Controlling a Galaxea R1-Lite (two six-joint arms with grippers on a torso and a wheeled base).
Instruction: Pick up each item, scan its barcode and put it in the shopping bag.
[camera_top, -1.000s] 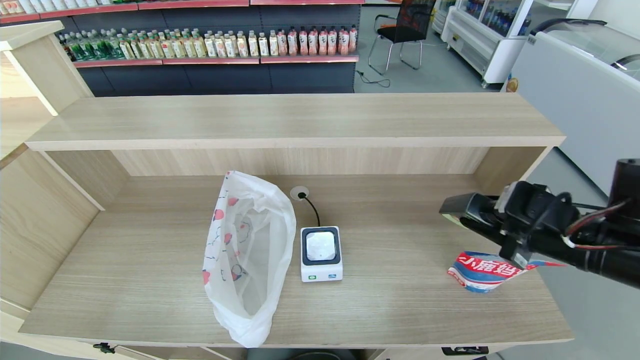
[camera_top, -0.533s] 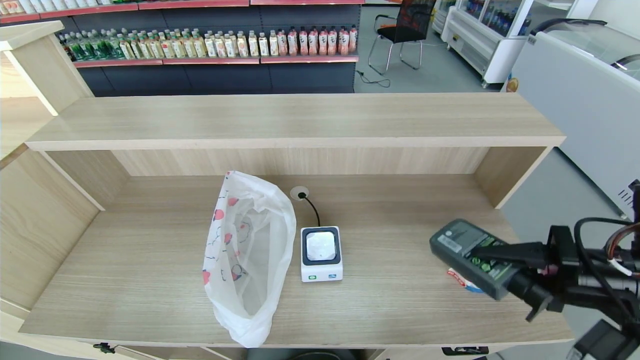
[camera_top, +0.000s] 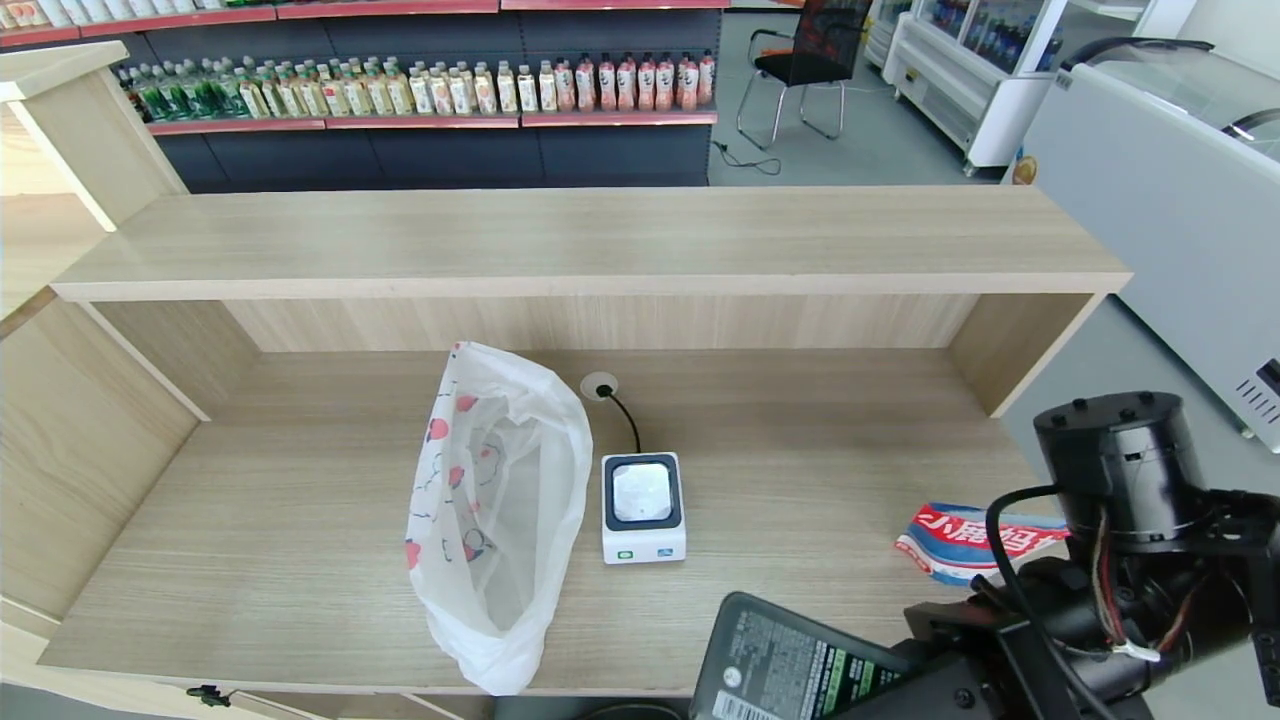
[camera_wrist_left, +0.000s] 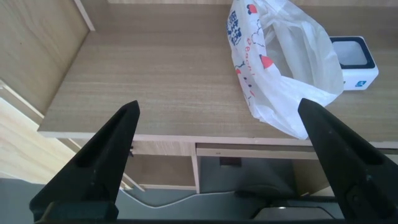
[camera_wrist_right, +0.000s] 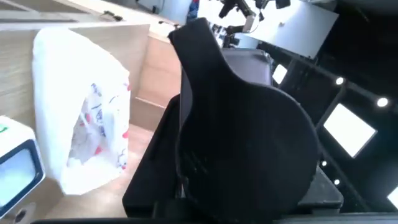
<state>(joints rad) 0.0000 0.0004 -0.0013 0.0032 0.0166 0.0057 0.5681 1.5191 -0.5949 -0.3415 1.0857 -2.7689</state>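
Note:
My right gripper (camera_top: 905, 665) is shut on a dark grey pouch (camera_top: 790, 665) with a printed label, held high over the counter's front edge, right of the scanner. In the right wrist view the dark pouch (camera_wrist_right: 249, 143) blocks most of the scene. The white scanner (camera_top: 642, 505) with a dark-framed window sits mid-counter. Left of it stands the white shopping bag (camera_top: 495, 510) with red prints, mouth open upward. A blue, red and white snack bag (camera_top: 965, 545) lies at the counter's right. My left gripper (camera_wrist_left: 217, 168) hangs open high in front of the front edge, with the shopping bag (camera_wrist_left: 280, 68) beyond it.
The counter (camera_top: 260, 540) is a recessed wooden desk with a raised shelf (camera_top: 600, 240) behind and side walls at left and right. The scanner's black cable (camera_top: 625, 415) runs to a grommet at the back. Bare wood lies left of the bag and between scanner and snack bag.
My right arm has swung leftward with the dark pouch, from above the counter's right end to its front edge. The snack bag is uncovered again.

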